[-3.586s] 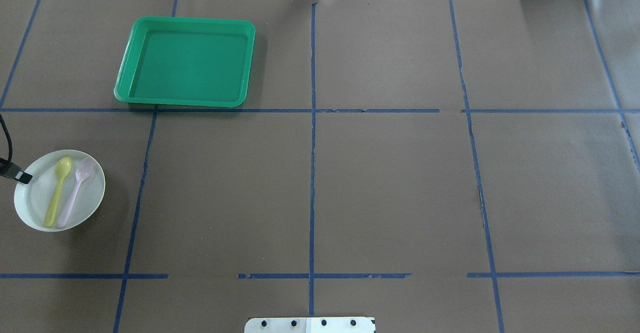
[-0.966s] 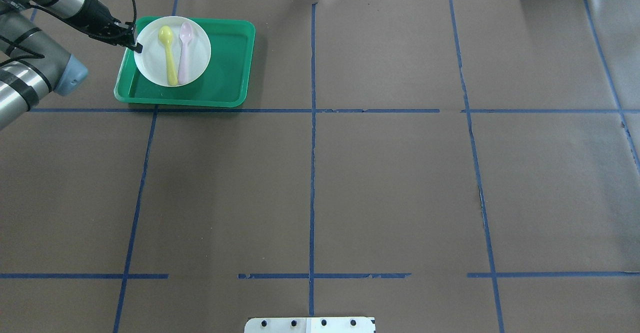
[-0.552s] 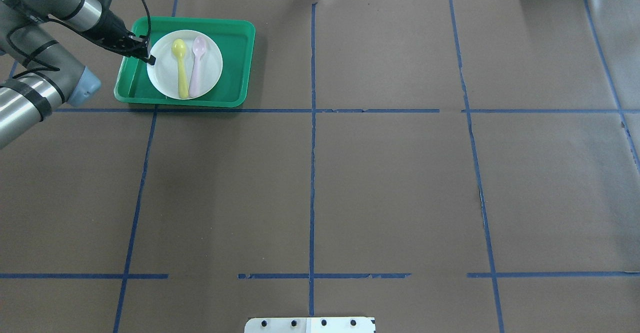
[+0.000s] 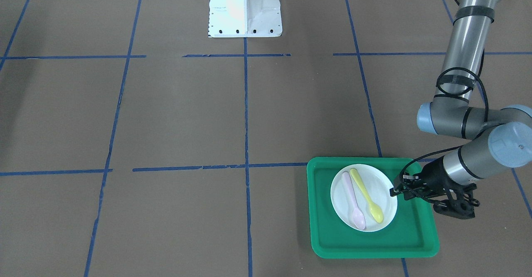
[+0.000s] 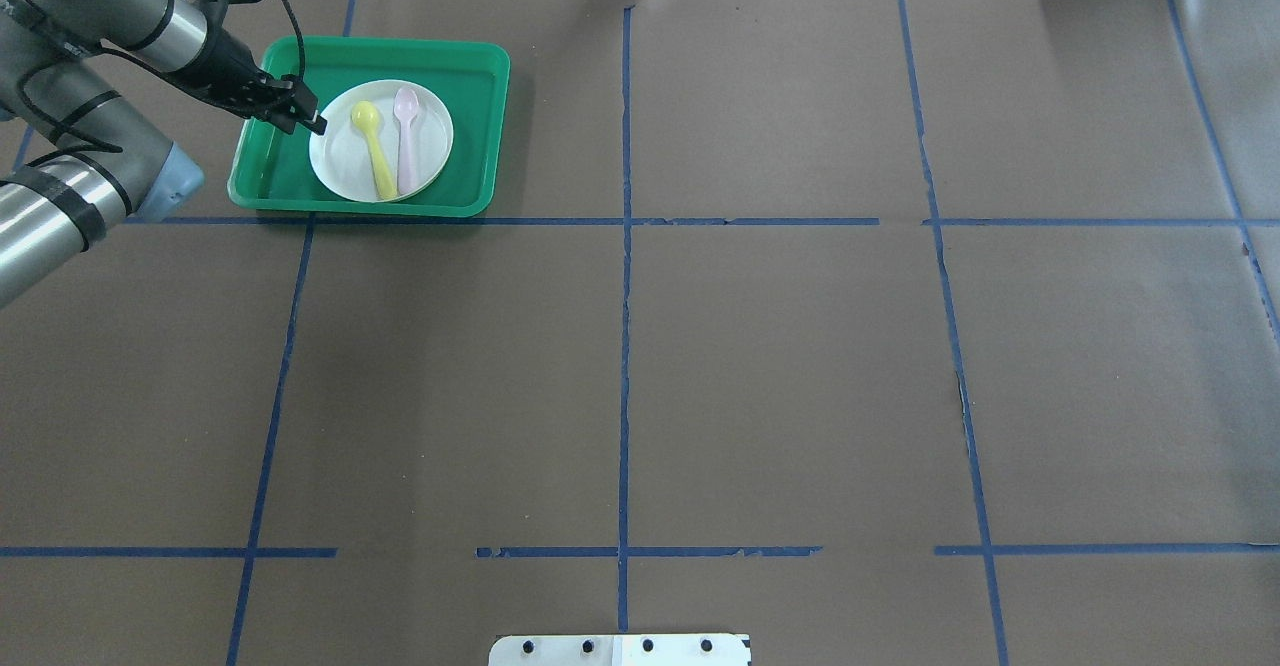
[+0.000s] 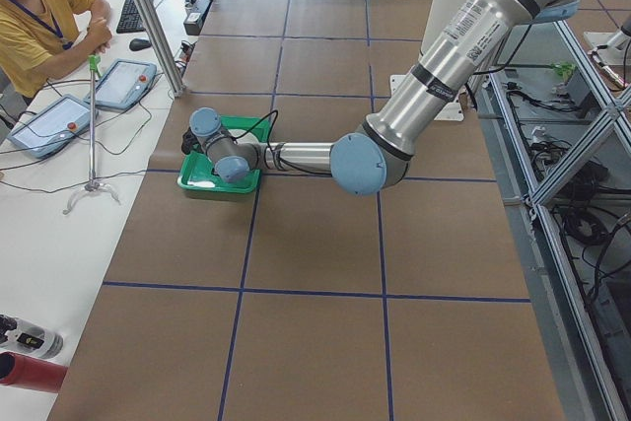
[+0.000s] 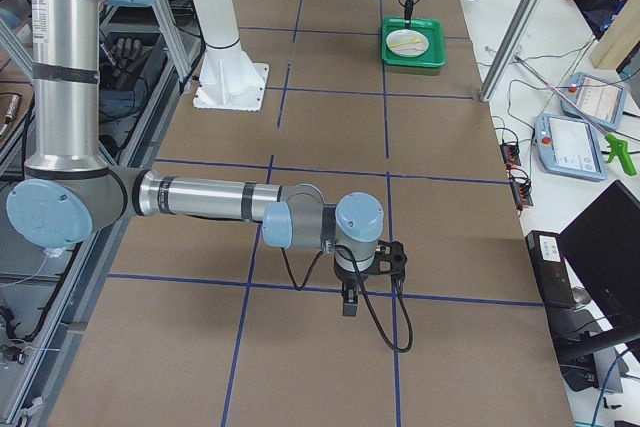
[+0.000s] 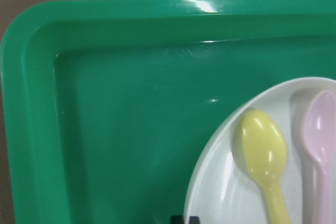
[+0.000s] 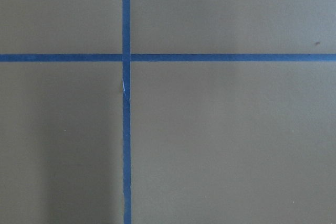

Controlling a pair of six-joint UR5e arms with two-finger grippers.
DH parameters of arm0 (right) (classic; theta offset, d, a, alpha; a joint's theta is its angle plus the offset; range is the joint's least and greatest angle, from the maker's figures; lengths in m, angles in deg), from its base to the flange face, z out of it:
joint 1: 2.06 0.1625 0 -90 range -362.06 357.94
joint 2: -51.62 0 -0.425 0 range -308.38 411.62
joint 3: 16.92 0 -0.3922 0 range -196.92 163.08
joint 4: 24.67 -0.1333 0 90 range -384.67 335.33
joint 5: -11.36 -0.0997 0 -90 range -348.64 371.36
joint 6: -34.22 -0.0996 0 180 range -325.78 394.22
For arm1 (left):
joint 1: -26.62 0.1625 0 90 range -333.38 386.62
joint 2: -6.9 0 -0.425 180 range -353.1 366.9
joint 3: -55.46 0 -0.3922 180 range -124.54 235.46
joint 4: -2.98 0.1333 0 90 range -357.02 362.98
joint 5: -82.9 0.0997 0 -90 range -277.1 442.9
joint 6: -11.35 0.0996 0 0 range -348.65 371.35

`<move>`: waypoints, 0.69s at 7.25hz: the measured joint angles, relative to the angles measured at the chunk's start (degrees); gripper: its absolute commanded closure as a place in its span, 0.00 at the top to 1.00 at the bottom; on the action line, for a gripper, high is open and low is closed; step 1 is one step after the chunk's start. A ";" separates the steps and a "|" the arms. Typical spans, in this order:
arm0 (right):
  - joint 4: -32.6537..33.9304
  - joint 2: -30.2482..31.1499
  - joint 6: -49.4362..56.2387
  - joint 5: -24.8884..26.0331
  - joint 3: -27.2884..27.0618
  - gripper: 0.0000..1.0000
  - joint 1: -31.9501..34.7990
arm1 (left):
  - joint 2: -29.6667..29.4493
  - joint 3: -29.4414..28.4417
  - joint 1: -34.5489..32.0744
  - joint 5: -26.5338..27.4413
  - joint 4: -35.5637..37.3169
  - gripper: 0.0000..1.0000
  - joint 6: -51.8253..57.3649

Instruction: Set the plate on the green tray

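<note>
The white plate (image 5: 340, 151) sits low inside the green tray (image 5: 470, 96) at the far left of the table, carrying a yellow spoon (image 5: 374, 146) and a pink spoon (image 5: 406, 136). My left gripper (image 5: 315, 126) is opening at the plate's left rim. The front-facing view shows the same: the gripper (image 4: 394, 191) is letting go of the rim of the plate (image 4: 384, 194) over the tray (image 4: 415, 235). The left wrist view shows the plate (image 8: 220, 192) over the tray floor (image 8: 105, 103). My right gripper (image 7: 350, 307) hangs low over bare table; I cannot tell whether it is open or closed.
Brown paper with blue tape lines covers the table (image 5: 780, 376). The robot's white base (image 4: 244, 8) stands at the near edge. An operator and tablets sit beyond the tray's end of the table (image 6: 39, 17).
My left gripper carried the plate with both spoons from the near left of the table to the tray. Over the last second the plate moved rightward and lower into the tray.
</note>
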 measured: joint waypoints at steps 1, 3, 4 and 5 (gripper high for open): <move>0.00 0.00 0.00 0.00 -0.01 1.00 0.00 | 0.76 0.52 -0.47 -0.01 -0.01 1.00 0.01; 0.00 0.00 0.00 0.00 0.00 1.00 0.00 | 8.43 9.20 -3.67 -1.65 3.56 1.00 0.52; 0.00 0.00 0.00 0.00 0.00 1.00 0.00 | 13.03 14.86 -6.04 -3.66 7.57 1.00 2.30; 0.00 0.00 -0.02 0.00 0.01 1.00 0.00 | 16.33 18.86 -8.71 -5.50 12.49 1.00 6.83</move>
